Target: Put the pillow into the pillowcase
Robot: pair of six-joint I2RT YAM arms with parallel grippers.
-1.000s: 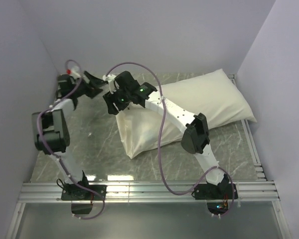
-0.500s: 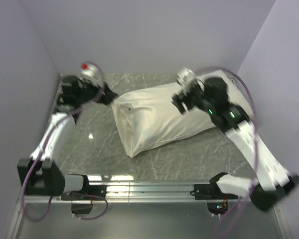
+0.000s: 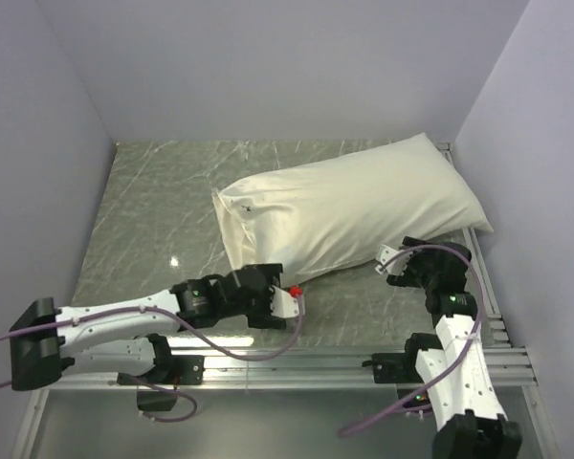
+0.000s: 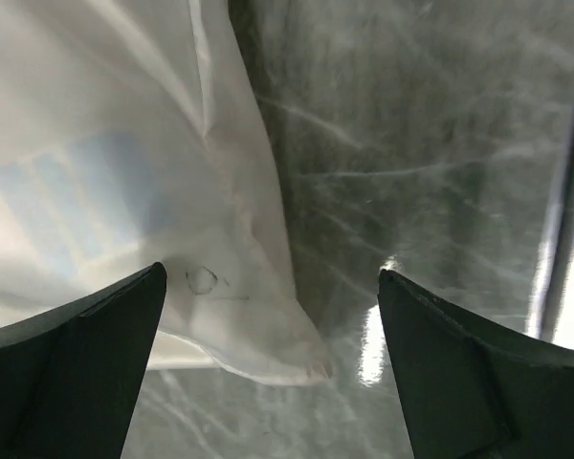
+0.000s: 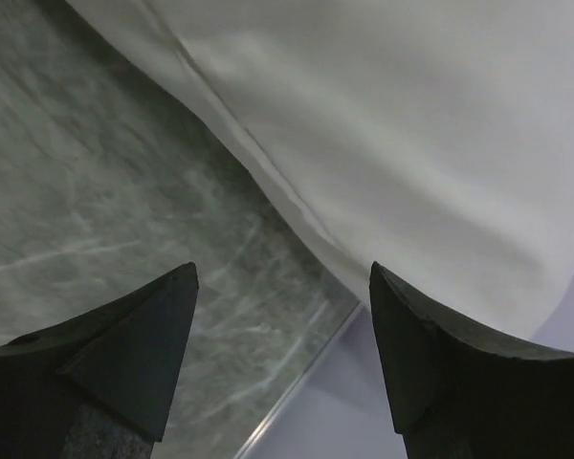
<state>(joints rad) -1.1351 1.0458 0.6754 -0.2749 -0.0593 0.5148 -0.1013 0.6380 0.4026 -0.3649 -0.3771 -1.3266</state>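
The pillowcase [image 3: 349, 215] is lying plump and swollen on the marble table [image 3: 143, 220], slanting from its near-left corner up to its far-right corner. The pillow is not showing as a separate thing anywhere beside the pillowcase; only the cream cloth's filled shape is visible. A tiny dark speck [image 3: 247, 206] is sitting on the pillowcase close to its far-left corner. The left gripper [image 4: 270, 271] is hanging low just at the pillowcase's near-left corner, its two dark fingers standing wide apart and holding nothing. In its wrist view that pointed cloth corner is lying on the marble below the gap, touching neither finger. A pale bluish patch [image 4: 77, 201] is showing through the thin fabric there. The right gripper [image 5: 282, 268] is hovering at the pillowcase's near edge, toward its right end, with its fingers also spread apart and empty. In the right wrist view the pillowcase is bulging above the fingers, and a long seam [image 5: 239, 143] is running slantwise along its lower side where it is meeting the marble. A metal rail [image 3: 287, 363] is running along the table's edge on the near side of the pillowcase, well apart from the cloth.
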